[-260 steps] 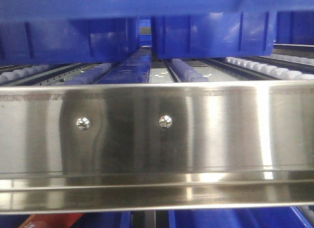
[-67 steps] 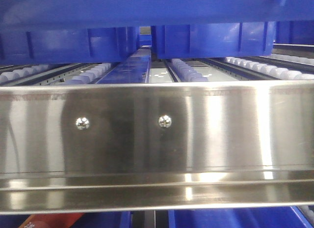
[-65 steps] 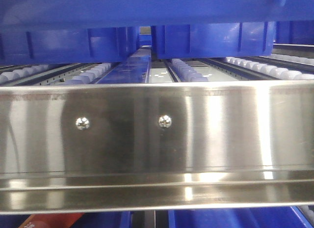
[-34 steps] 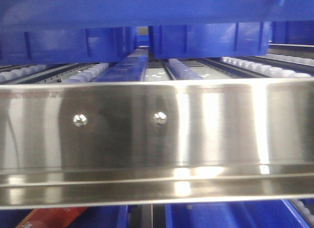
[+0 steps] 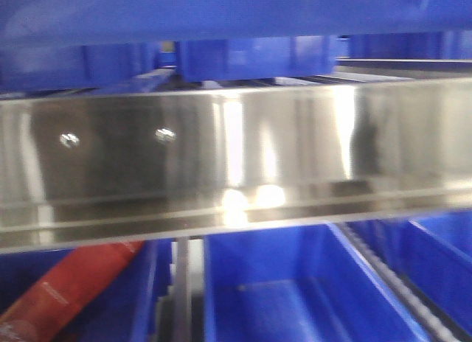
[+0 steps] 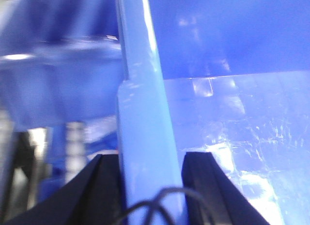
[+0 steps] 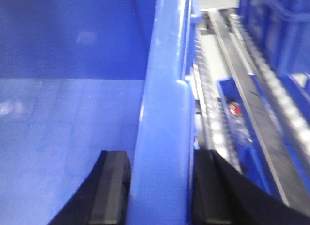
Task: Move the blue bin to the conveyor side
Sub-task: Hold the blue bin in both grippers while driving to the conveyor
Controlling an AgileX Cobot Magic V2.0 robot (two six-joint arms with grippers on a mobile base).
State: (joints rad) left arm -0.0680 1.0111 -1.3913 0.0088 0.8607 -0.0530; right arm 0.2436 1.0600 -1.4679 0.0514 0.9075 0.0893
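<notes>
At six o'clock in the left wrist view, the left claw point(image 6: 151, 159) pinches the pale rim of the blue bin point(image 6: 232, 36), with one black finger touching each side. The right claw point(image 7: 160, 159) clamps another stretch of rim the same way, and the bin's floor lies at nine o'clock. Past it, at two o'clock, roller tracks point(image 7: 213, 113) run away. In the blurred front view the bin spans twelve o'clock above a steel rail point(image 5: 295, 150) with two screws point(image 5: 165, 134). Other bins point(image 5: 280, 283) and a red object point(image 5: 66, 290) sit lower down.
</notes>
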